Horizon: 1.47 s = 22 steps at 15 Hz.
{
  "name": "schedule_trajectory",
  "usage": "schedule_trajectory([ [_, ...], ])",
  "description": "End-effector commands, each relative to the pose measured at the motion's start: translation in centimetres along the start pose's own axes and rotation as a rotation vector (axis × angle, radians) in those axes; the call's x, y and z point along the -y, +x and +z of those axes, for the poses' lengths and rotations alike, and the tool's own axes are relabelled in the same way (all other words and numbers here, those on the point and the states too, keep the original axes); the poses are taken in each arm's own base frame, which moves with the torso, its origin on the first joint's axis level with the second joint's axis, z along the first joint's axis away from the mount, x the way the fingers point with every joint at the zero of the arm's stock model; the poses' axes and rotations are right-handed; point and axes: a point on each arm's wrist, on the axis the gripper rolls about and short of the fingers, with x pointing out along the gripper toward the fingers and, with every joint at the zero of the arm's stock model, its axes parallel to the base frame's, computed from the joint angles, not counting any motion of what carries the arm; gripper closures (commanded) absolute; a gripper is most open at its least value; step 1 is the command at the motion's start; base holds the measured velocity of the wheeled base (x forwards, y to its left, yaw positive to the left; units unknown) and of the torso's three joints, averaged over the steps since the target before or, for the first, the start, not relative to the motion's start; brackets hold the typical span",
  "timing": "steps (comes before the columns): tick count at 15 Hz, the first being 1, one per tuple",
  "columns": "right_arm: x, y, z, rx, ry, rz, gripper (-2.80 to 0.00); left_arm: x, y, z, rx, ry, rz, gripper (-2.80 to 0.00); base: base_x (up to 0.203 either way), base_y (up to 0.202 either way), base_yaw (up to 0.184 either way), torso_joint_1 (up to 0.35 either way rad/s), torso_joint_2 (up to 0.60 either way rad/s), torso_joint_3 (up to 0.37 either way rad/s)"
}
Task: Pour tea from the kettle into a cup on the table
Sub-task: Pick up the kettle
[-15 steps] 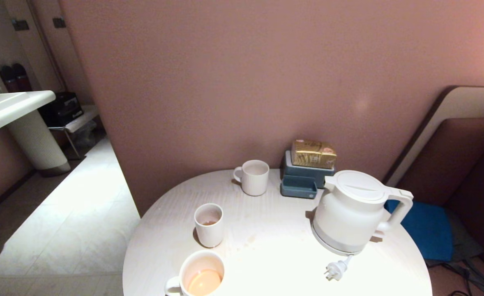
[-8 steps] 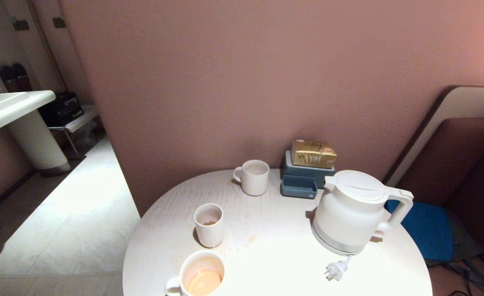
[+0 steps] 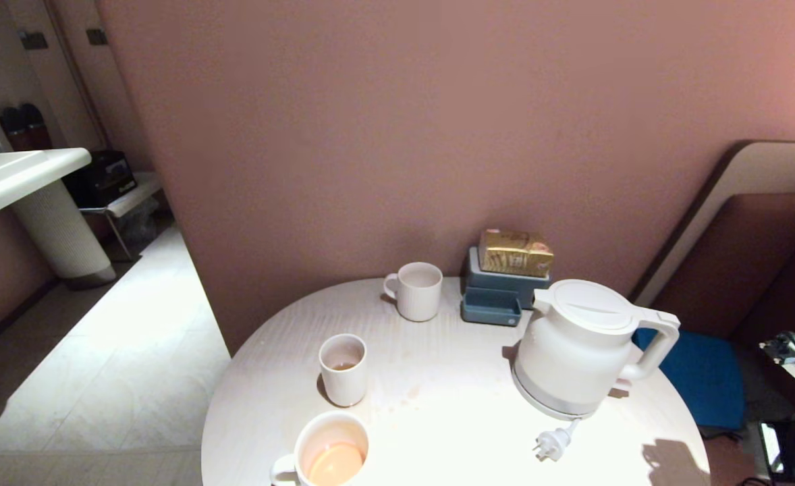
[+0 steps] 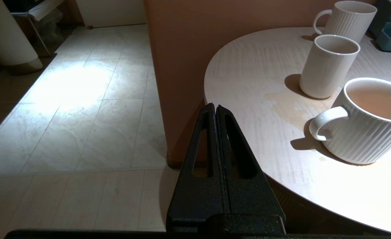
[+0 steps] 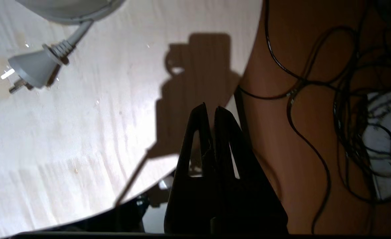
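The white kettle (image 3: 576,351) stands upright on the right of the round pale table (image 3: 451,418), lid on, handle pointing right. Its grey bottom edge (image 5: 69,10) shows in the right wrist view. A ribbed mug (image 3: 330,449) at the front left holds orange-brown tea (image 4: 378,99). Behind it, a tall handleless cup (image 3: 343,368) has a little tea at the bottom. My right gripper (image 5: 210,109) is shut and empty, over the table's front right edge, well short of the kettle. My left gripper (image 4: 214,107) is shut and empty, off the table's left edge.
An empty ribbed mug (image 3: 416,290) stands at the back by the wall. Next to it, a blue-grey holder (image 3: 499,293) carries a gold box (image 3: 514,252). The kettle's loose plug (image 3: 551,445) lies in front of it. Cables (image 5: 315,83) hang right of the table.
My right arm has come into the head view at the right edge, and its shadow now falls on the table's front right. Kettle and cups have not moved.
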Motion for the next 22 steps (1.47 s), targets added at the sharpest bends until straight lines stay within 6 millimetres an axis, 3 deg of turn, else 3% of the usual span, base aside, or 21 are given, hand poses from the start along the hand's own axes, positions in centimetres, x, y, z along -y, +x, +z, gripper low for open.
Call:
schedule_trajectory([
  [1,-0.3,1.9,0.2,0.085,0.002,0.034,0.00,0.0,0.0,0.0,-0.001,0.000,0.000,0.00,0.000,0.000,0.000,0.000,0.00,0.000],
  [5,-0.7,3.5,0.9,0.280,0.001,0.130,0.00,0.0,0.0,0.0,0.000,0.000,0.000,0.00,0.000,0.000,0.000,0.000,0.00,0.000],
  [9,-0.7,4.0,2.8,0.309,0.046,0.127,0.00,0.0,0.0,0.0,-0.001,0.000,0.000,0.00,0.000,0.000,0.000,0.000,0.00,0.000],
  [12,-0.8,5.5,2.7,0.251,0.035,0.122,0.00,0.0,0.0,0.0,0.000,0.000,0.000,0.00,0.000,0.000,0.000,0.000,0.00,0.000],
  [13,-0.8,5.7,2.8,0.258,0.031,0.121,-2.80,0.0,0.0,0.0,-0.001,0.000,0.000,0.00,0.000,0.000,0.000,0.000,0.00,0.000],
  [22,0.2,8.5,4.6,0.324,-0.003,0.066,-2.80,0.0,0.0,0.0,-0.001,0.000,0.000,0.00,0.000,0.000,0.000,0.000,0.00,0.000],
])
